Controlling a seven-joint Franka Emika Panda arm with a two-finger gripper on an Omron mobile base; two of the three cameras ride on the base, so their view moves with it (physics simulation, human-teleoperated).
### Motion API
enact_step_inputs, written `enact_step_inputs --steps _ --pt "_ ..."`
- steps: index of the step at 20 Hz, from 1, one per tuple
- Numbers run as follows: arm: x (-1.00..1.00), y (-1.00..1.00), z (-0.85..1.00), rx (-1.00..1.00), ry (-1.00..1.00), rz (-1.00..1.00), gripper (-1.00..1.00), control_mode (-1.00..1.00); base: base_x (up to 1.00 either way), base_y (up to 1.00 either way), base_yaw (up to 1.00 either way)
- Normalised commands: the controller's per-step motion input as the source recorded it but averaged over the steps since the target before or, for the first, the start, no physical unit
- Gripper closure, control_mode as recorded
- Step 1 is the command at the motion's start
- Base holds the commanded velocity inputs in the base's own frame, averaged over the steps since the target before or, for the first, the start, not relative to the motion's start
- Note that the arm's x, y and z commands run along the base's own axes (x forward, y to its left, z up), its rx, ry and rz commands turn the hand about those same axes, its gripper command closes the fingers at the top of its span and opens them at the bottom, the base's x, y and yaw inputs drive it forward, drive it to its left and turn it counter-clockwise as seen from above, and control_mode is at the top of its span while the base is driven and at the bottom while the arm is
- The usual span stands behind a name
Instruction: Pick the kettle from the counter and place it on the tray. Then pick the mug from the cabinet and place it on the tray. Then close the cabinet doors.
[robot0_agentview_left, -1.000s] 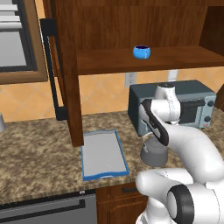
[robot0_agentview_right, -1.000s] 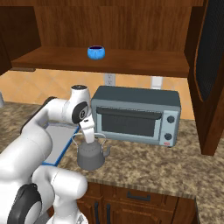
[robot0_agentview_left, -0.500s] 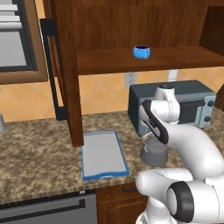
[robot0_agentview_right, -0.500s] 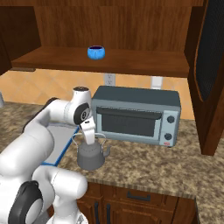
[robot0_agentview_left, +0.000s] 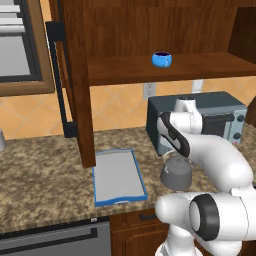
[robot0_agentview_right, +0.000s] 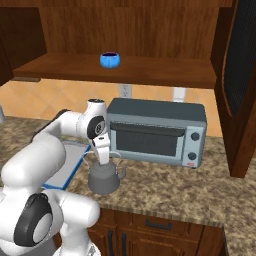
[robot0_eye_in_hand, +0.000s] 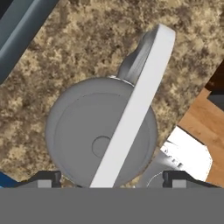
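End effector (robot0_eye_in_hand: 111, 178) spread wide, straddling handle (robot0_eye_in_hand: 133, 105), grasping nothing. Kettle (robot0_eye_in_hand: 101, 132) grey, upright on counter (robot0_eye_in_hand: 92, 43).

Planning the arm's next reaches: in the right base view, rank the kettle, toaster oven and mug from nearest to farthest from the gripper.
1. Kettle: directly under the gripper, on the counter.
2. Toaster oven: just right of the gripper, at the back of the counter.
3. Mug: up on the cabinet shelf, well above.
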Motion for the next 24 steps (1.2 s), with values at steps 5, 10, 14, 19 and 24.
enact_step_inputs --steps 5,10,14,19,24 --pt "-0.04 0.00 -0.18 0.00 0.02 0.00 1.00 -1.00 0.00 0.00 0.00" --pt "-0.40 0.07 -0.05 0.00 -0.06 0.00 1.00 -1.00 0.00 0.00 0.00" --pt "-0.64 0.05 0.08 0.00 -0.22 0.00 1.00 -1.00 0.00 0.00 0.00" --pt "-0.46 0.11 0.52 0.00 -0.27 0.00 1.00 -1.00 0.00 0.00 0.00" --pt "0.01 0.40 0.57 0.00 -0.10 -0.03 1.00 -1.00 0.00 0.00 0.00"
